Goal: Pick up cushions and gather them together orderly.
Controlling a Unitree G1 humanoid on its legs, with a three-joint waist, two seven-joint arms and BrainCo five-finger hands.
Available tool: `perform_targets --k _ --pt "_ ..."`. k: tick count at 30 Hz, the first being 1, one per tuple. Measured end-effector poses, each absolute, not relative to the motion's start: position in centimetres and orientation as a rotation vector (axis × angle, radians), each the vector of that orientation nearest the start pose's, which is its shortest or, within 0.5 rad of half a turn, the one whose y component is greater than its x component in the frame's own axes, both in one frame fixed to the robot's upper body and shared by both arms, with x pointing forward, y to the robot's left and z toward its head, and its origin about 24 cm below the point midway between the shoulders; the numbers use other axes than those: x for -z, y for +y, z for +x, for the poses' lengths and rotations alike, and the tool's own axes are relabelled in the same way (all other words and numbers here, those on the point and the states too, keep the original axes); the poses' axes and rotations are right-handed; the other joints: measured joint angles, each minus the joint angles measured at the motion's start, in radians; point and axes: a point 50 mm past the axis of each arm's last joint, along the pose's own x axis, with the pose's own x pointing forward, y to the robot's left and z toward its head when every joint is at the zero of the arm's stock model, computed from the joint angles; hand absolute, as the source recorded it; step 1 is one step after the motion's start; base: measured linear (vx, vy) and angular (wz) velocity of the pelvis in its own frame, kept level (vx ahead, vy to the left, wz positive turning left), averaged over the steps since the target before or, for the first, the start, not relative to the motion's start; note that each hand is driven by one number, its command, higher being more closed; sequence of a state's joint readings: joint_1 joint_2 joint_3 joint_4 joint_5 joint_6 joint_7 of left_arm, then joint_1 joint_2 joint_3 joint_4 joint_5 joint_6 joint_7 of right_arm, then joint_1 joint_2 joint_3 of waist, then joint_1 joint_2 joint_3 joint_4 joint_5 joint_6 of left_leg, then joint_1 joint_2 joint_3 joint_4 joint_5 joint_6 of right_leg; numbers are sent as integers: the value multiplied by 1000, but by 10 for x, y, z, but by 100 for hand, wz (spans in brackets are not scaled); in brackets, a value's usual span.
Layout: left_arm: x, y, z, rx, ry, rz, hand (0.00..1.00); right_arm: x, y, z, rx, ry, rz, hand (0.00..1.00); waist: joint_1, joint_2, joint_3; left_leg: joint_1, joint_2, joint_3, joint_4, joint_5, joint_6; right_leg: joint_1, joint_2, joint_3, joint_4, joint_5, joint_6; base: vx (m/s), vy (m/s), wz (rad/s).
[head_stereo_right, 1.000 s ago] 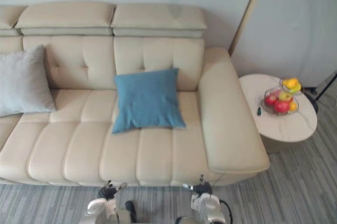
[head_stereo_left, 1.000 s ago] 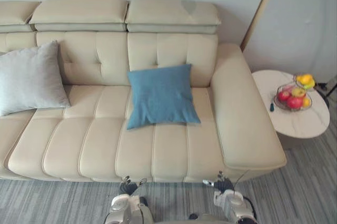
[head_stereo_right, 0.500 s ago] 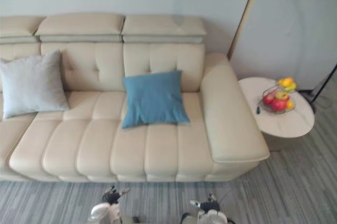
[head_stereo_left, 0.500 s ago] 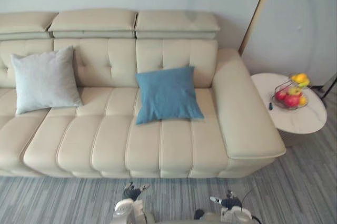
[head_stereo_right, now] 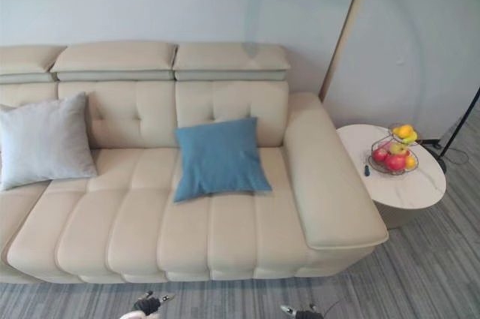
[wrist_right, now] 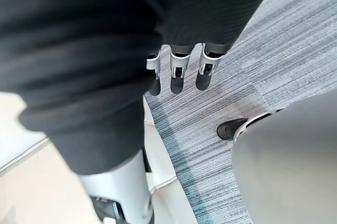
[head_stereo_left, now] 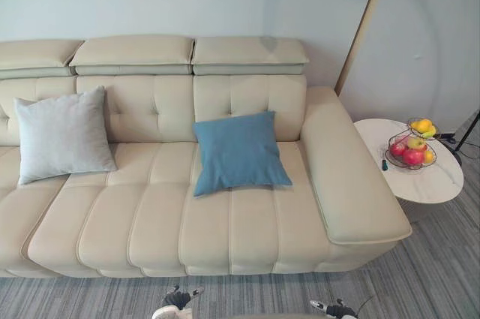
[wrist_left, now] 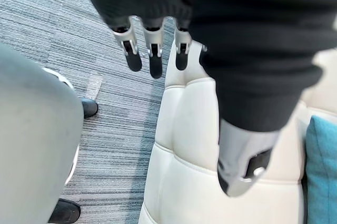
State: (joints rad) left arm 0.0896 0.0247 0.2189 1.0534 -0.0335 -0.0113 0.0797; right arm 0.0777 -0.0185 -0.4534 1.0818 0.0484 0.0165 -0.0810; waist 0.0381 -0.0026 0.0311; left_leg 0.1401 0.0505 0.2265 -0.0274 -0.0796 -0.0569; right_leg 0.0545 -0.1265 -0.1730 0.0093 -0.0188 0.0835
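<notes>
The right hand (wrist_right: pixel 178 74) is empty, fingers straight and relaxed, above the sofa (wrist_right: pixel 31 187) front edge and grey striped floor (wrist_right: pixel 263 50).

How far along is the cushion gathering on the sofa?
Nothing looks done yet: the grey cushion and the blue cushion sit on the sofa, well apart. Nothing is in hand: the left hand and right hand are open and empty, over the floor by the sofa front. Left: carry one cushion beside the other.

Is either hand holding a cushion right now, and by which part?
Nothing is held. The left hand and right hand are open, low before the sofa; the blue cushion and grey cushion rest untouched on it.
</notes>
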Motion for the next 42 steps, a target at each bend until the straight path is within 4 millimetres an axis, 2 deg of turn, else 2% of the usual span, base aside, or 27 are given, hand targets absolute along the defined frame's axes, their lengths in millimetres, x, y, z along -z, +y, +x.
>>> perform_targets --k 5,8,11,14,16,18,19,20,21,23,24,25,27,29,30,31,32,33,34,35,36,37,38,39,40,41,42 --pt "165 192 85 -366 1131 -139 0 167 -211 70 603 1149 316 0 -7 8 7 2 6 15 -23 6 -2 9 6 -4 -45 22 5 56 -9 -3" --pt "165 194 87 -402 1130 -184 0 166 -208 77 613 1129 357 0 -27 8 32 20 14 61 -20 0 -12 15 15 29 -53 24 5 57 -11 -31" --pt "164 194 95 -398 1119 -192 0 163 -206 89 597 1095 359 0 -27 -1 67 27 21 98 68 -42 -13 8 29 132 -44 30 -2 4 -25 -97" --pt "162 192 105 -386 1093 -207 0 160 -206 98 565 1068 336 0 -31 -2 68 -18 29 121 140 -59 -6 -93 46 256 -9 51 -8 2 -62 -142" --pt "160 189 111 -387 1078 -227 0 157 -207 105 547 1040 321 0 -35 10 73 -26 52 220 154 -97 -11 -155 94 342 -6 91 -13 -14 -38 -170" --pt "160 189 113 -388 1072 -232 0 155 -200 117 502 1016 310 0 -34 -2 83 -12 75 376 158 -117 -17 -226 158 378 -9 176 -40 -26 -81 -234" --pt "159 189 115 -385 1067 -232 0 153 -196 125 478 1002 306 0 -33 0 88 -14 95 443 165 -118 -16 -251 171 338 -21 202 -58 -15 -145 -218" --pt "157 188 121 -378 1045 -231 0 152 -194 127 474 998 307 0 -37 -5 92 1 97 499 152 -125 -21 -293 167 170 32 146 -98 -21 -194 -191" --pt "155 187 127 -367 1024 -225 0 152 -195 127 475 999 304 0 -39 -4 94 9 101 552 148 -133 -34 -323 129 -38 106 77 -141 -13 -147 -157" --pt "155 185 129 -350 1026 -215 0 153 -199 123 485 1006 293 0 -39 -5 98 37 114 616 173 -135 -38 -322 16 -379 211 9 -174 32 -152 -120" --pt "156 185 125 -349 1037 -203 0 153 -200 123 484 1006 287 0 -41 -3 101 54 129 638 200 -139 -43 -309 -4 -460 244 -17 -197 112 -212 -100" --pt "156 188 124 -353 1038 -198 0 154 -201 120 485 1013 277 0 -45 -6 108 76 134 643 208 -139 -43 -297 3 -470 266 -51 -204 106 -216 -63" --pt "156 183 125 -343 1038 -208 0 153 -203 119 486 1016 261 0 -49 12 118 105 155 670 212 -132 -56 -299 43 -425 278 -96 -186 121 -216 -60" --pt "159 182 118 -340 1062 -205 0 153 -205 120 485 1015 256 0 -38 23 120 90 215 705 310 -115 -61 -295 63 -432 283 -153 -178 159 -223 -78" --pt "159 181 117 -338 1067 -209 0 152 -208 123 492 1006 253 0 -45 21 121 52 278 662 469 -121 -71 -314 35 -429 387 -199 -198 184 -232 -46" --pt "157 184 122 -342 1051 -203 0 154 -205 118 495 1019 266 0 -52 5 133 33 314 629 578 -121 -69 -312 39 -390 414 -219 -220 161 -245 -65" --pt "157 186 122 -356 1045 -213 0 153 -206 122 491 1013 260 0 -38 23 142 -8 373 557 730 -133 -29 -285 82 -354 395 -225 -215 107 -235 -87" --pt "157 186 122 -364 1041 -222 0 152 -205 125 484 1007 258 0 -32 29 145 -56 379 481 809 -156 -24 -265 115 -326 364 -222 -215 75 -236 -125" --pt "156 186 122 -367 1037 -225 0 151 -203 130 472 1000 258 0 -34 27 147 -131 338 371 838 -191 -62 -236 153 -275 307 -205 -204 95 -225 -110" --pt "155 187 125 -367 1025 -227 0 151 -202 130 469 1000 261 0 -35 24 148 -166 306 330 826 -213 -63 -210 177 -238 259 -180 -204 116 -205 -125" --pt "153 189 128 -377 1008 -232 0 151 -200 132 464 999 265 0 -28 10 156 -204 245 279 777 -238 -29 -164 203 -178 186 -149 -194 128 -176 -157" --pt "151 194 130 -399 984 -247 0 151 -193 134 450 1003 277 0 -9 -11 161 -254 159 199 694 -257 -3 -110 225 -86 109 -146 -150 138 -151 -164" --pt "151 192 130 -401 976 -256 0 151 -190 135 441 1001 282 0 1 12 159 -290 134 137 640 -256 0 -104 214 -100 143 -212 -115 125 -55 -198" --pt "149 185 134 -399 951 -280 0 149 -198 135 449 989 254 0 15 30 160 -338 141 48 602 -251 -44 -167 175 -80 362 -261 -270 117 8 -186" --pt "147 187 137 -410 929 -284 0 148 -199 138 428 983 234 0 20 39 164 -381 148 -52 561 -232 -84 -161 168 14 408 -295 -180 130 52 -175" --pt "148 186 135 -409 939 -290 0 147 -204 137 442 980 226 0 12 53 160 -393 149 -104 528 -219 -82 -152 186 39 400 -296 -177 128 66 -164" --pt "150 181 133 -417 949 -313 0 147 -207 137 445 981 221 0 23 52 152 -404 131 -150 494 -202 -66 -139 205 95 394 -301 -172 191 106 -150"
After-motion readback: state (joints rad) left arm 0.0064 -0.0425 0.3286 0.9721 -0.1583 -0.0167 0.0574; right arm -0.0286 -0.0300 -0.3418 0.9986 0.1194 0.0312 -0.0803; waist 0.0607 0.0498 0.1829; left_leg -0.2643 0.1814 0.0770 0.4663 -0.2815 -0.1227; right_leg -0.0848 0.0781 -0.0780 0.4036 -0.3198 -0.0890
